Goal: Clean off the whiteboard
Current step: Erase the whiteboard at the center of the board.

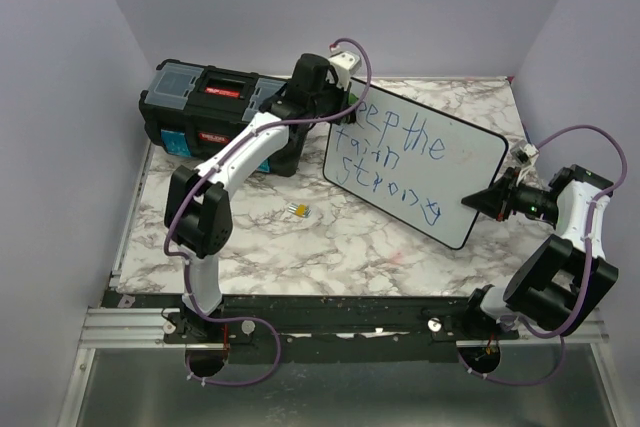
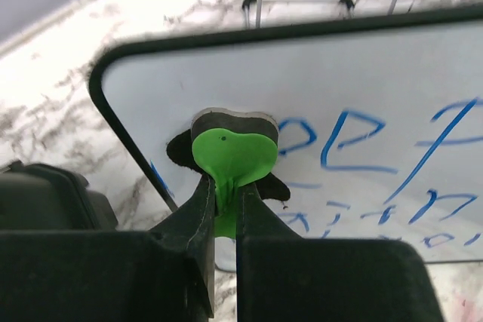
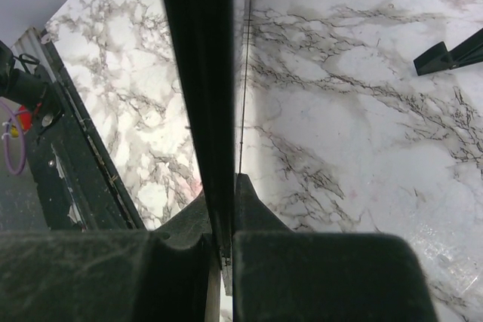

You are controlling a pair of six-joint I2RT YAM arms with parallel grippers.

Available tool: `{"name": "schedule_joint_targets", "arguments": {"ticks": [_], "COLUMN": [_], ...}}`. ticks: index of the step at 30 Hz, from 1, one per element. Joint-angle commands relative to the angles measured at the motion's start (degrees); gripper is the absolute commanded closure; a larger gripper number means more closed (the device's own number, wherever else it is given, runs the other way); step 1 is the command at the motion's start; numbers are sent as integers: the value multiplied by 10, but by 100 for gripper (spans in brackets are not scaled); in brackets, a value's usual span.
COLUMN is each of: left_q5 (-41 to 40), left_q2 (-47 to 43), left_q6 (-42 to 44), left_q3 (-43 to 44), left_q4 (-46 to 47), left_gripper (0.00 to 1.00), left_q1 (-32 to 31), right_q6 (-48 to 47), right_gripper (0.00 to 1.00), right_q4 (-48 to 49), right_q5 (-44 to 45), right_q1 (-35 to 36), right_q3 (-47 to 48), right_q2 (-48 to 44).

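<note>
the whiteboard [image 1: 420, 172] stands tilted on the marble desk [image 1: 300, 257], right of centre, face up toward the overhead camera, with three lines of blue writing unwiped. the left gripper [image 2: 225, 194] is pinched shut on the stem of a green-handled eraser [image 2: 230, 152], whose dark pad sits against the board's far left corner, just left of the first letters. the right gripper [image 1: 490, 199] is clamped on the board's right-hand edge, the thin black rim caught between its closed jaws in the wrist view, and appears to be steadying the board rather than cleaning it. the board's long axis runs left to right across the desk, slanting a little toward the near right, and the writing follows that line. from the eraser, all of the lettering lies to the right and toward the near edge, so the coming strokes probably need to sweep rightward along the long axis, row by row, toward the holding arm. the left arm is the one placed to do the wiping. a black toolbox [image 1: 215, 107] sits behind the left arm at the back left, close to the board's corner, and a small yellow item [image 1: 297, 210] lies loose on the desk near the board's left edge.
</note>
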Motion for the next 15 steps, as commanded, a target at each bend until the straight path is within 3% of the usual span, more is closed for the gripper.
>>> {"name": "schedule_joint_targets", "arguments": {"ticks": [1, 9, 15], "left_q5": [11, 25, 31], "left_q2": [12, -12, -19], "left_q6": [6, -10, -9], "left_q3": [44, -57, -36], "left_q4": [-11, 33, 9], "left_gripper": [100, 100, 100], "left_q1": [7, 3, 5], "right_q6": [-24, -29, -29], "right_gripper": [99, 99, 100], "right_q4": [-9, -9, -9], "right_q5": [-28, -27, -30], "right_q1": [8, 7, 7], "right_q3": [5, 1, -1], "right_q2": [-18, -19, -15]}}
